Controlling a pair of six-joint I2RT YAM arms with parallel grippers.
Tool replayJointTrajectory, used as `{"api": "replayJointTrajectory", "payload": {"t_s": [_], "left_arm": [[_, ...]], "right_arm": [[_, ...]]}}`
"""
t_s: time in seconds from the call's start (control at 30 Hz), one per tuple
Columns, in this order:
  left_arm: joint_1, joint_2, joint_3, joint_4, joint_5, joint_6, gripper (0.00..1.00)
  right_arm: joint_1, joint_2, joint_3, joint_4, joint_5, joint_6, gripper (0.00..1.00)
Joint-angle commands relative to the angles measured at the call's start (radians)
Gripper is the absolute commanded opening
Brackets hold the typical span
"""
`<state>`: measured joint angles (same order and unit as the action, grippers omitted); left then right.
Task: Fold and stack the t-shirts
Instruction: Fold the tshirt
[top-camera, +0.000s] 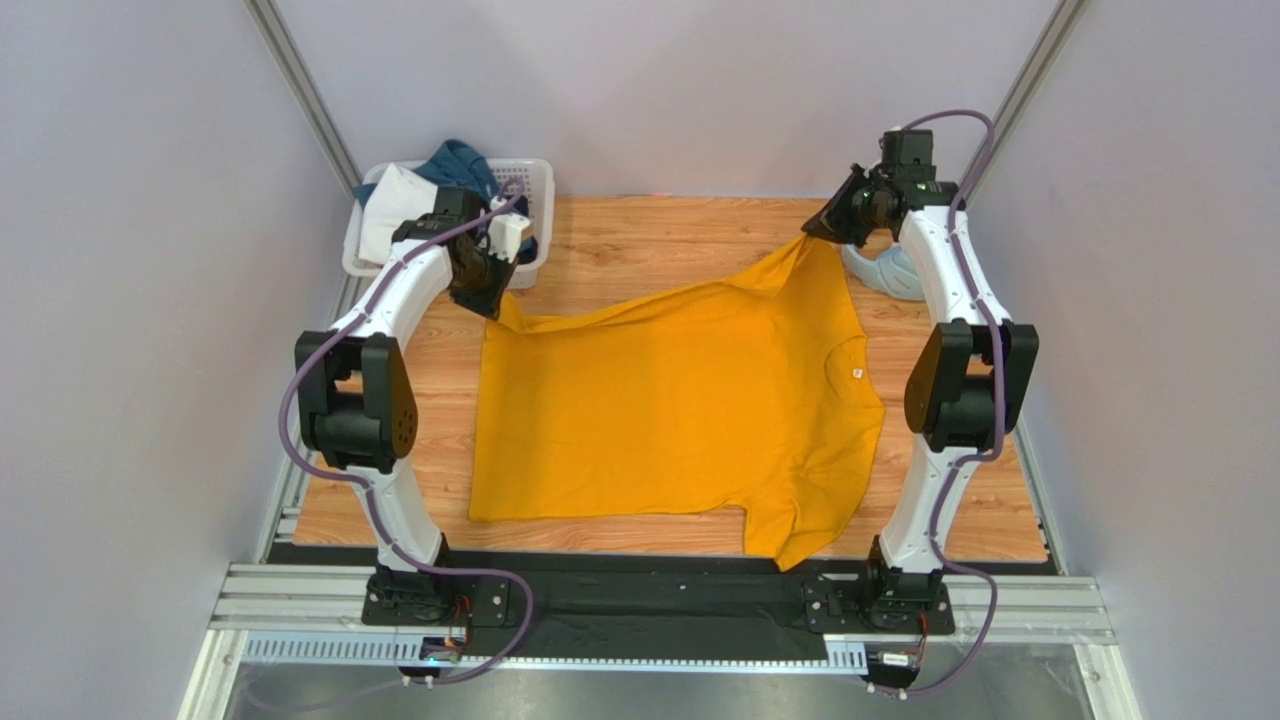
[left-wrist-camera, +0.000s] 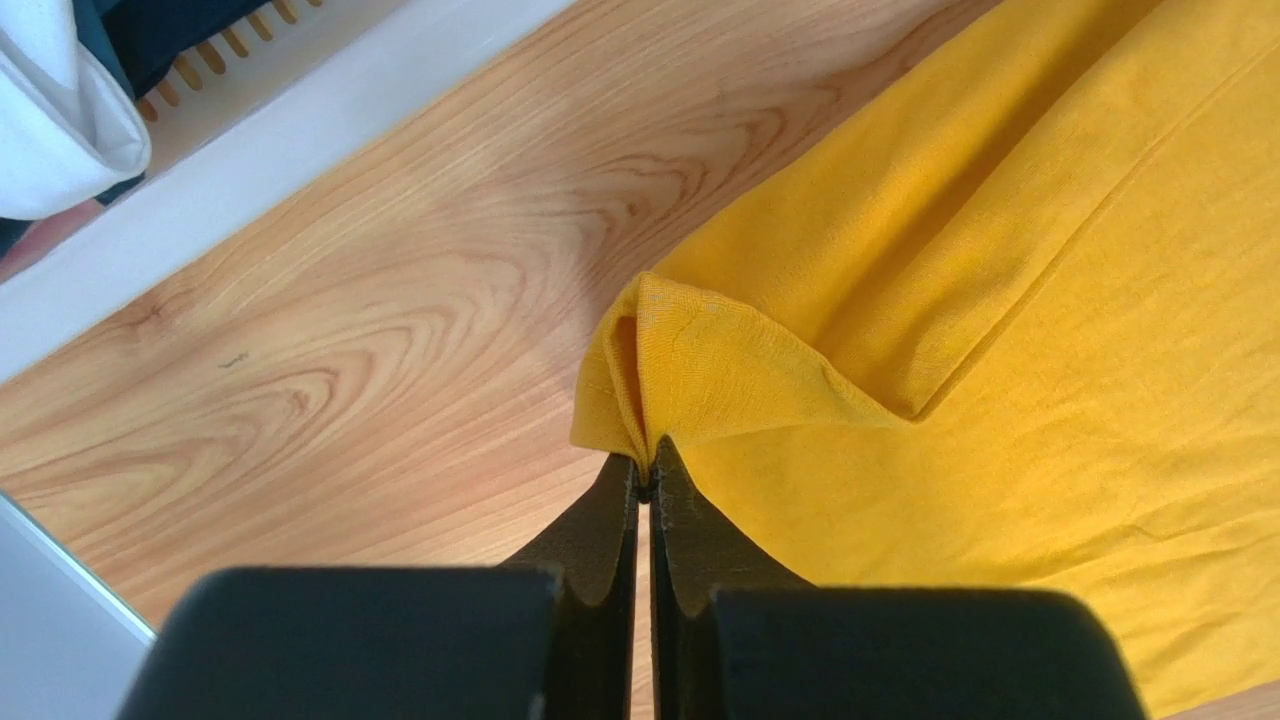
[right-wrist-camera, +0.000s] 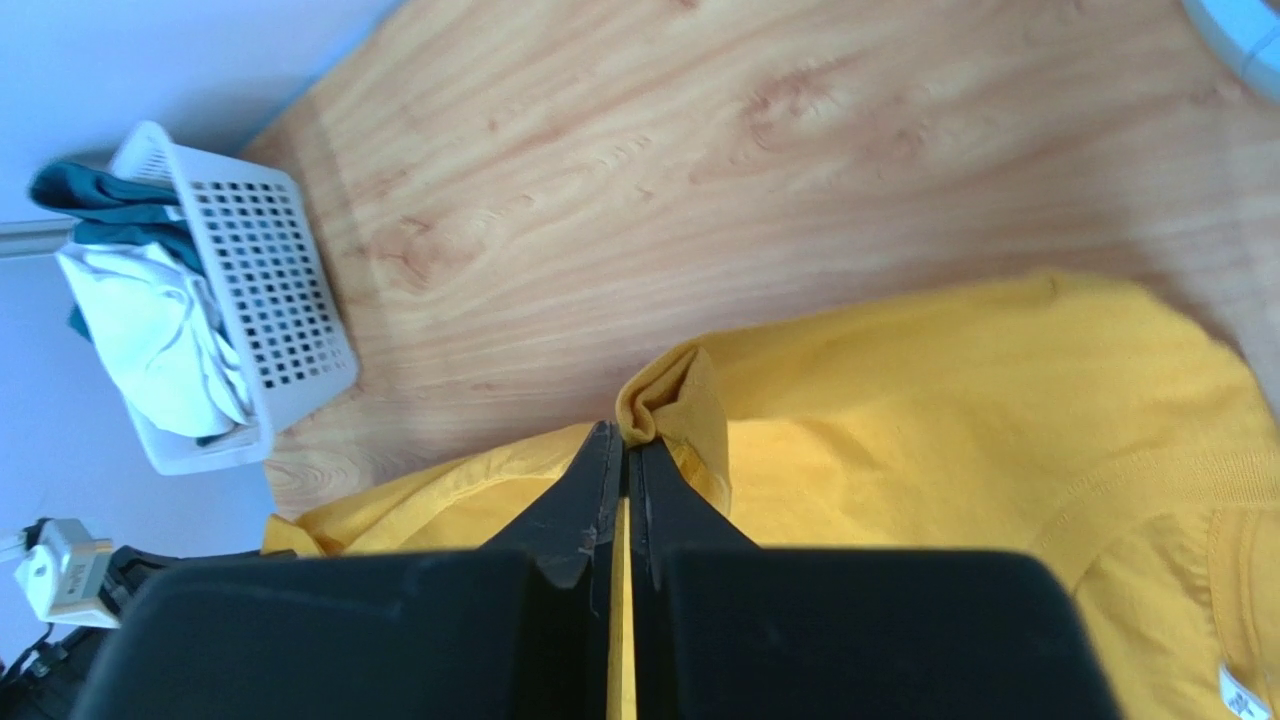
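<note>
A mustard-yellow t-shirt (top-camera: 676, 413) lies spread across the wooden table, with a white neck tag at the right. My left gripper (top-camera: 496, 296) is shut on the shirt's far left corner (left-wrist-camera: 661, 393), pinching a small fold just above the wood. My right gripper (top-camera: 824, 228) is shut on the shirt's far right corner (right-wrist-camera: 676, 398) and lifts it up and back, so the cloth is pulled into a peak. A white garment (top-camera: 394, 203) and a dark teal-blue garment (top-camera: 458, 162) lie in the basket at the far left.
A white plastic lattice basket (top-camera: 534, 203) stands at the far left corner, close behind my left gripper; it also shows in the right wrist view (right-wrist-camera: 278, 293). A light-blue cap lies at the far right beside the right arm. Grey walls close in on both sides.
</note>
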<state>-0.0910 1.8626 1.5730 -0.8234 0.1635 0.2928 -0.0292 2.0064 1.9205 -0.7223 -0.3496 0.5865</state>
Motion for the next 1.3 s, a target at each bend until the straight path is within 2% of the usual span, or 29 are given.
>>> {"api": "replayJointTrajectory", "payload": {"t_s": [0.0, 0.3, 0.37, 0.43, 0.67, 0.8, 1.1, 1.17, 1.2, 1.27], "left_arm": [[0.010, -0.036, 0.022, 0.030, -0.005, 0.000, 0.00], [0.019, 0.032, 0.212, -0.020, -0.039, 0.003, 0.00], [0.019, 0.024, 0.208, -0.026, -0.022, 0.003, 0.00], [0.019, 0.007, 0.162, -0.020, -0.006, 0.002, 0.00], [0.019, -0.092, -0.103, 0.052, 0.002, 0.037, 0.00], [0.019, -0.128, -0.206, 0.092, 0.007, 0.046, 0.00], [0.020, -0.152, -0.264, 0.110, 0.024, 0.037, 0.00], [0.020, -0.155, -0.278, 0.112, 0.027, 0.037, 0.00], [0.020, -0.155, -0.283, 0.112, 0.030, 0.037, 0.00], [0.020, -0.157, -0.301, 0.109, 0.034, 0.039, 0.00]], "right_arm": [[-0.005, -0.026, -0.005, -0.002, 0.029, -0.010, 0.00], [-0.011, -0.011, 0.084, -0.069, 0.029, -0.004, 0.00], [-0.011, -0.026, 0.068, -0.084, 0.035, -0.004, 0.00], [-0.011, -0.063, 0.035, -0.101, 0.043, -0.002, 0.00], [-0.003, -0.253, -0.294, -0.097, 0.044, 0.006, 0.00], [0.008, -0.368, -0.483, -0.092, 0.076, 0.006, 0.00], [0.015, -0.494, -0.589, -0.124, 0.126, -0.020, 0.00], [0.021, -0.498, -0.635, -0.126, 0.133, -0.028, 0.04], [0.025, -0.492, -0.650, -0.126, 0.141, -0.031, 0.13], [0.025, -0.486, -0.710, -0.123, 0.152, -0.033, 0.18]]}}
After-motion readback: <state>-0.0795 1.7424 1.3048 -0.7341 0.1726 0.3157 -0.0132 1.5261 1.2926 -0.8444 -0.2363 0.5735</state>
